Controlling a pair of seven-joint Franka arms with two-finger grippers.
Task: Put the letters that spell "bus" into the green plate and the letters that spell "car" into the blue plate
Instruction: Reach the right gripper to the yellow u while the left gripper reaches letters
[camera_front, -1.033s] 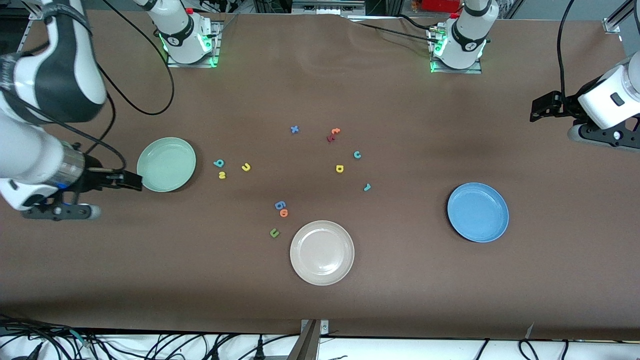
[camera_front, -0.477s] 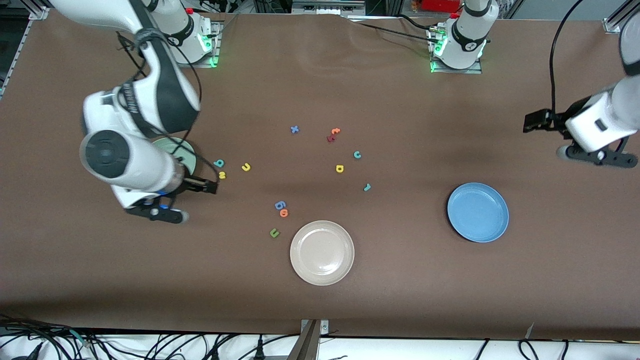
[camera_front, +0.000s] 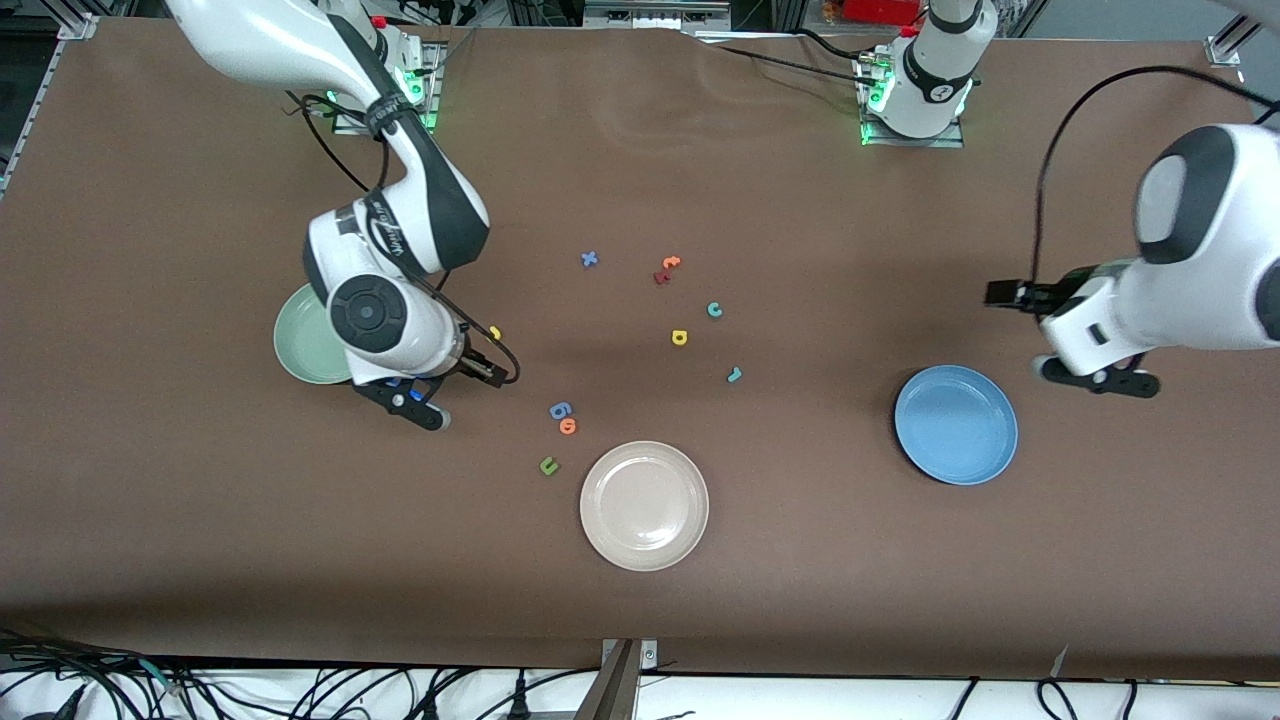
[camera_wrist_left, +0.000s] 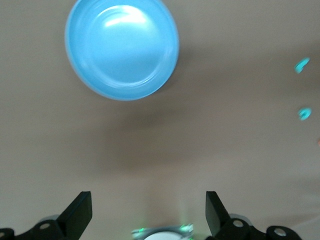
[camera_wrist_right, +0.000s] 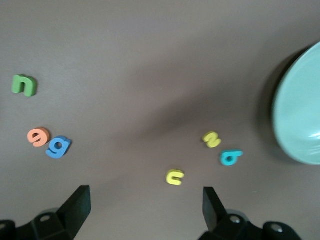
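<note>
The green plate (camera_front: 300, 350) is partly covered by my right arm. My right gripper (camera_front: 412, 405) (camera_wrist_right: 145, 207) hovers open and empty beside that plate. In its wrist view the yellow "u" (camera_wrist_right: 175, 176) lies just ahead of the fingertips, with the yellow "s" (camera_wrist_right: 211, 139) and teal "b" (camera_wrist_right: 231, 157) close to the green plate (camera_wrist_right: 300, 115). The teal "c" (camera_front: 714, 309), yellow "a" (camera_front: 679, 337) and teal "r" (camera_front: 734, 375) lie mid-table. My left gripper (camera_front: 1100, 380) (camera_wrist_left: 147, 210) hangs open and empty beside the blue plate (camera_front: 955, 424) (camera_wrist_left: 122, 47), toward the left arm's end.
A beige-white plate (camera_front: 644, 505) sits nearest the front camera. An olive "u" (camera_front: 548, 465), an orange "e" (camera_front: 568, 426) and a blue looped letter (camera_front: 560, 410) lie beside it. A blue "x" (camera_front: 589, 259), an orange "t" (camera_front: 670, 263) and a red letter (camera_front: 660, 277) lie nearer the bases.
My right arm has swung from the table's end across the green plate to the "b", "u" and "s". My left arm has come in toward the blue plate. Both grippers stayed open.
</note>
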